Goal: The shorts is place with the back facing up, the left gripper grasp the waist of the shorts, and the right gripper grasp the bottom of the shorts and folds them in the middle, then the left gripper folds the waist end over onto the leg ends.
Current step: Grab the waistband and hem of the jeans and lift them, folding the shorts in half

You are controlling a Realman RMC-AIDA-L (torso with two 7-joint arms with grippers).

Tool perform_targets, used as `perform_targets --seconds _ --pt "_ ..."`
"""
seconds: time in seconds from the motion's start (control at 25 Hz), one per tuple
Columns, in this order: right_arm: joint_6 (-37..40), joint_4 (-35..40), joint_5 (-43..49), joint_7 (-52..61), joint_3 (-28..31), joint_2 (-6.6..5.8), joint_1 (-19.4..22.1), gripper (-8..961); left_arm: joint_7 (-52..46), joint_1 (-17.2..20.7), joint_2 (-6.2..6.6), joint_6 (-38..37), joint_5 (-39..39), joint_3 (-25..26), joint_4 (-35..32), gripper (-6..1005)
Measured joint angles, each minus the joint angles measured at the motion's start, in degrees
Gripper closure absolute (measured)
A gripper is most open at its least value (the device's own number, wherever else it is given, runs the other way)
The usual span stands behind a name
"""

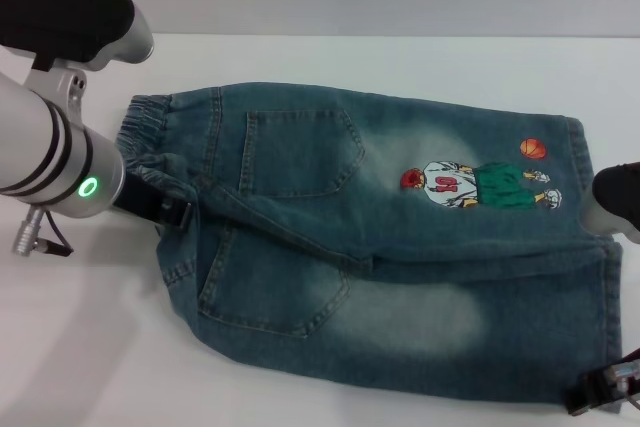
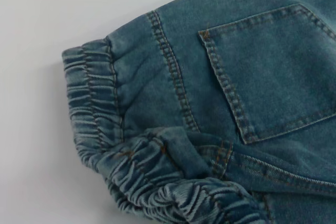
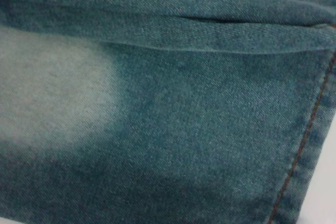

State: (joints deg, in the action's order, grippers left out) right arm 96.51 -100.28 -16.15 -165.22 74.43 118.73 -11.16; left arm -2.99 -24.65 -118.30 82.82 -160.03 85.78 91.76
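The blue washed-denim shorts (image 1: 380, 247) lie on the white table, pockets up, with the waist held up by my left gripper. The ruffled waist (image 1: 150, 127) is at the left and the stitched leg hems (image 1: 580, 162) at the right, beside the cartoon print (image 1: 480, 185). My left gripper (image 1: 160, 207) sits right at the middle of the waist band, covering part of it. In the left wrist view the nearer half of the waist (image 2: 157, 182) is bunched and curled up. My right gripper (image 1: 605, 392) is at the near leg's hem corner. The right wrist view is filled with denim and a stitched hem edge (image 3: 310, 129).
Bare white table (image 1: 400, 57) surrounds the shorts on the far and left sides. A black rounded part of the right arm (image 1: 620, 197) hangs over the far leg's hem at the right edge. The left arm's silver body with its green light (image 1: 88, 187) covers the left side.
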Motion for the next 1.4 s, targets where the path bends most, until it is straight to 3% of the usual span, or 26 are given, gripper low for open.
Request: perform_targets --seconds 0.72,0.96,1.28,1.4 --pt "-1.8 -0.3 -0.7 0.0 -0.8 -0.15 -0.4 438 0.0 -0.1 0.00 0.1 0.1 0.0 0.5 785" --pt "-2.0 -0.2 -0.7 -0.1 -2.3 -0.34 -1.4 691 0.0 -0.1 0.00 0.0 0.1 0.0 0.4 785" --pt "-4.5 -1.5 -0.7 -0.2 -2.8 -0.83 -1.4 905 -0.1 -0.1 0.01 -0.3 0.1 0.1 0.7 785" --pt "-5.9 -2.3 -0.8 -0.2 -3.1 -0.98 -1.5 915 -0.4 0.2 0.08 -0.9 0.1 0.2 1.3 786"
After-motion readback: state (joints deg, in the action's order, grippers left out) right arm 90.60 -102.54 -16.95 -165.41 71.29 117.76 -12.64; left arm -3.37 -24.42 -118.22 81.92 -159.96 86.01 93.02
